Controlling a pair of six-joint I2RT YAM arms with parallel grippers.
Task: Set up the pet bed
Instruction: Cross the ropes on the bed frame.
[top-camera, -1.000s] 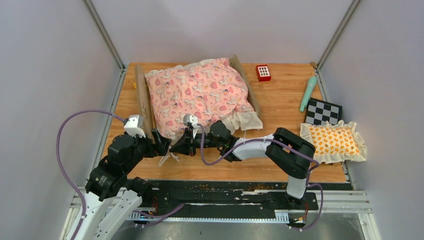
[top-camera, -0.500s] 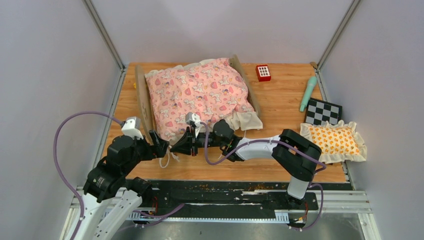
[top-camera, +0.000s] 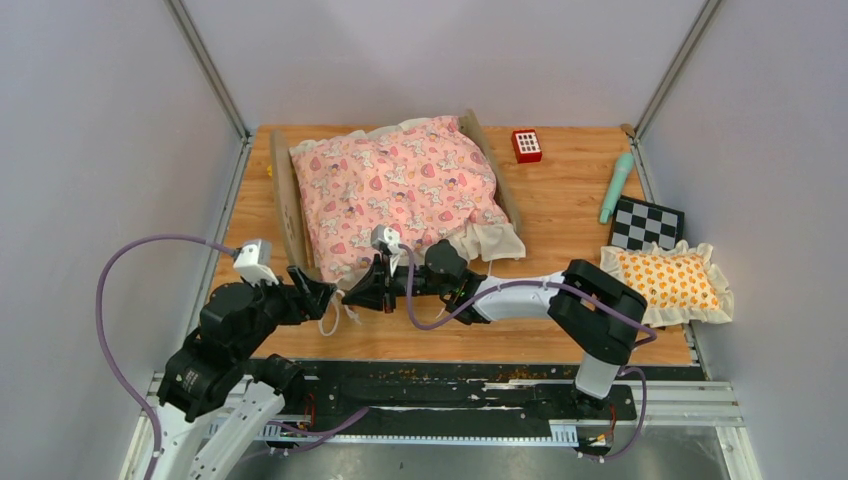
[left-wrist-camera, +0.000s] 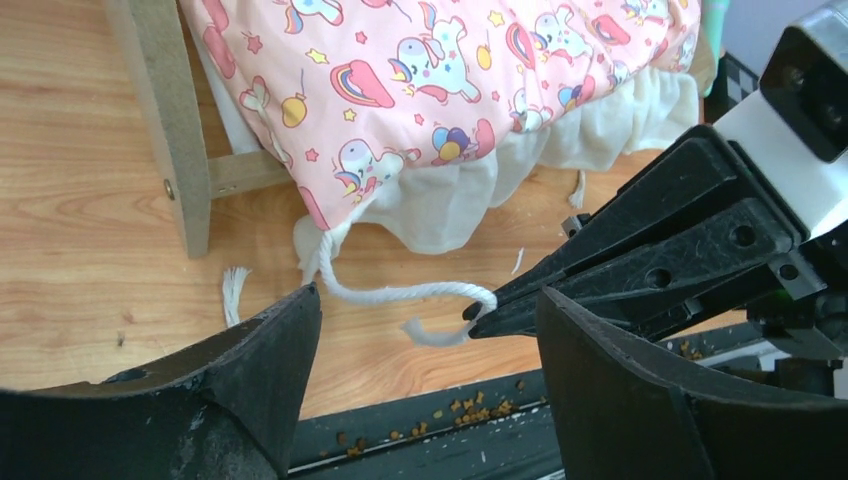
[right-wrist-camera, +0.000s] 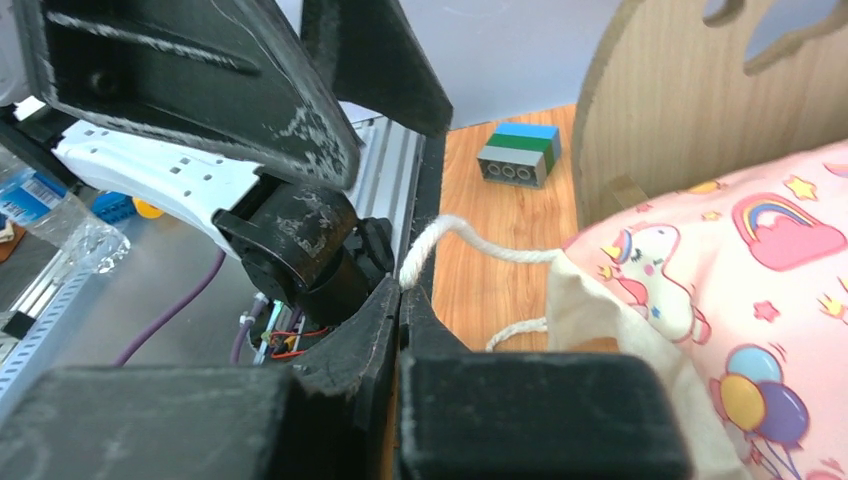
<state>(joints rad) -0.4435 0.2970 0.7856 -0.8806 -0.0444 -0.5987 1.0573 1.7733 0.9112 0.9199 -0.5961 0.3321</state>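
Right now my right gripper (top-camera: 347, 296) is clenched on the white twisted cord (left-wrist-camera: 400, 293) hanging from the pink unicorn-print quilt (top-camera: 400, 190). My left gripper (left-wrist-camera: 425, 305) gapes wide just beside it, gripping nothing. The small light-wood pet bed (top-camera: 287, 210) sits on the wooden table (top-camera: 570, 210), left of centre. Its long axis runs left-right, with the rounded headboard (right-wrist-camera: 660, 110) at the left.

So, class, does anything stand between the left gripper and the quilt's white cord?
Nothing visible does. The cord runs over the table just ahead of the open left gripper. The right gripper, shut on the cord's end, sits close on one side.
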